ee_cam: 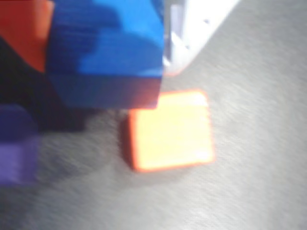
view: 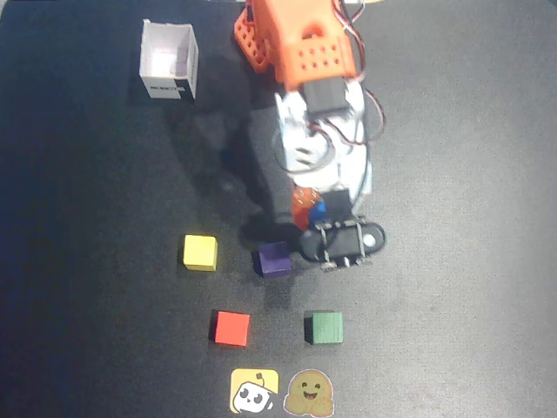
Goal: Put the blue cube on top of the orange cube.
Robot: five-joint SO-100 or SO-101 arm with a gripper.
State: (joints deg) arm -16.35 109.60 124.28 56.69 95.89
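Note:
My gripper (ee_cam: 105, 48) is shut on the blue cube (ee_cam: 108, 52), clamped between an orange finger (ee_cam: 24, 28) on the left and a white finger (ee_cam: 192, 28) on the right in the wrist view. The cube hangs just above the mat. The orange cube (ee_cam: 170, 130) lies flat on the mat, below and to the right of the blue cube, partly overlapped by its corner. In the overhead view the gripper (view: 315, 209) is at the centre with a bit of the blue cube (view: 318, 210) showing. There the arm mostly hides the orange cube.
A dark purple cube (view: 274, 259) lies just left of the gripper and also shows in the wrist view (ee_cam: 17, 143). A yellow cube (view: 199, 252), a red cube (view: 231, 328) and a green cube (view: 324, 327) lie nearer the front. A white box (view: 169, 59) stands at the back left.

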